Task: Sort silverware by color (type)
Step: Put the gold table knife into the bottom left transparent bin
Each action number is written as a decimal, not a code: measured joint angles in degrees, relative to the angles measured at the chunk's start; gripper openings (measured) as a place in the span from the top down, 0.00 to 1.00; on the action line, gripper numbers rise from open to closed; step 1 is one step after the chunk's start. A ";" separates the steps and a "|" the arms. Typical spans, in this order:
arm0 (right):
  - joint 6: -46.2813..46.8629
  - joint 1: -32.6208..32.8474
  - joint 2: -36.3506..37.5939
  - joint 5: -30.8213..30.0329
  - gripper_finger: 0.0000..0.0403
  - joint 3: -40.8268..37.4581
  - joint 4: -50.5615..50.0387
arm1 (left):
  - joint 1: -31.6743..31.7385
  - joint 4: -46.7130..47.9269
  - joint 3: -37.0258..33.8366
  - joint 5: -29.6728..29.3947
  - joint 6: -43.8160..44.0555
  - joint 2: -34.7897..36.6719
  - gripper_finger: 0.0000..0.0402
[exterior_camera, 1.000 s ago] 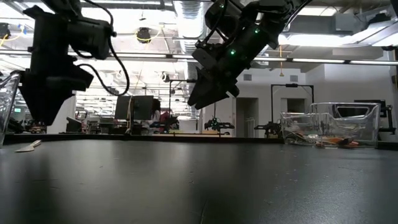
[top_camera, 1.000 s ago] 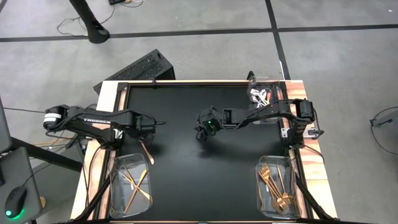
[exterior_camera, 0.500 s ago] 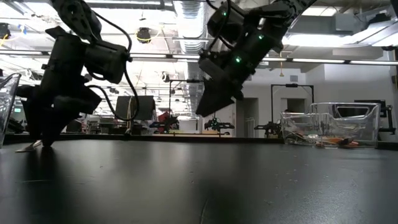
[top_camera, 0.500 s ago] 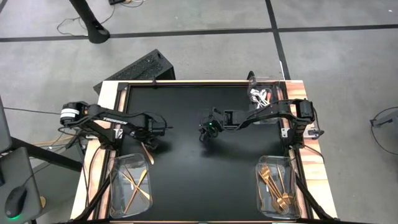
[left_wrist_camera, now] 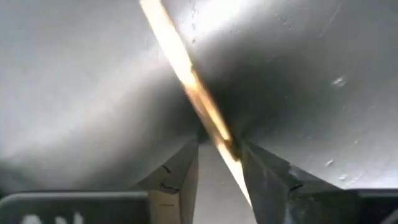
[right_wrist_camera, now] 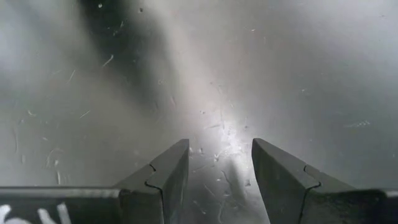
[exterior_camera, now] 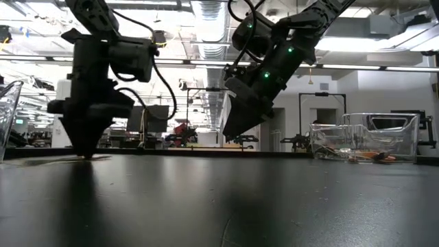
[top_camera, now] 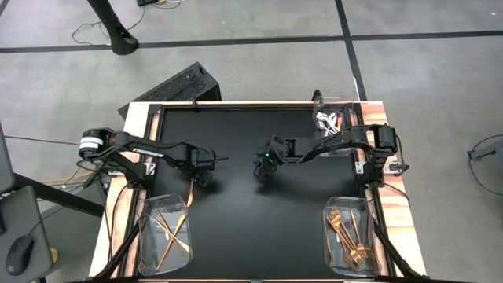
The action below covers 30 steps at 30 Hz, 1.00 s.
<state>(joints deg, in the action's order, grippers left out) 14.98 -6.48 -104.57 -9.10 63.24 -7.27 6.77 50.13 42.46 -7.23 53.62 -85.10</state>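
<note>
A thin gold stick-like piece (left_wrist_camera: pixel 186 74) lies flat on the black table, seen also in the high view (top_camera: pixel 189 196). My left gripper (left_wrist_camera: pixel 219 158) is down at the table (exterior_camera: pixel 86 152), open, with one finger on either side of the piece. My right gripper (right_wrist_camera: pixel 219 168) hangs open above the middle of the table (top_camera: pixel 263 167), over bare surface (exterior_camera: pixel 236 127). Gold pieces lie in the near left bin (top_camera: pixel 165 236) and in the near right bin (top_camera: pixel 350 236). Silver pieces with red-orange handles lie in the far right bin (top_camera: pixel 330 119). My left gripper comes at the gold piece from above, pointing down, with its fingers (left_wrist_camera: pixel 267 177) across the piece near one end (left_wrist_camera: pixel 227 142). The piece lies flat on the table. I cannot tell whether a finger touches it.
Clear plastic bins stand at the near left, near right and far right corners; the far right one shows in the low view (exterior_camera: pixel 363 140). A dark box (top_camera: pixel 177 85) lies beyond the table's far edge, toward the left. The table's middle (top_camera: pixel 259 220) is bare.
My left gripper has moved toward the table's right and near edges and gone down from above the table until its fingertips are at the surface, astride the gold piece. My right gripper has drifted a little toward the right. The gold piece has turned, its far end shifting to the right.
</note>
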 joint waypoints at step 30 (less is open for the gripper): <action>7.50 0.41 1.46 -5.40 0.51 0.11 -1.38 | -1.78 -4.47 0.48 -5.25 -17.91 15.55 0.99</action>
<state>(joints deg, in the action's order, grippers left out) 22.48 -6.08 -103.11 -14.50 63.35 -8.65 4.99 45.66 42.94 -12.48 35.71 -69.56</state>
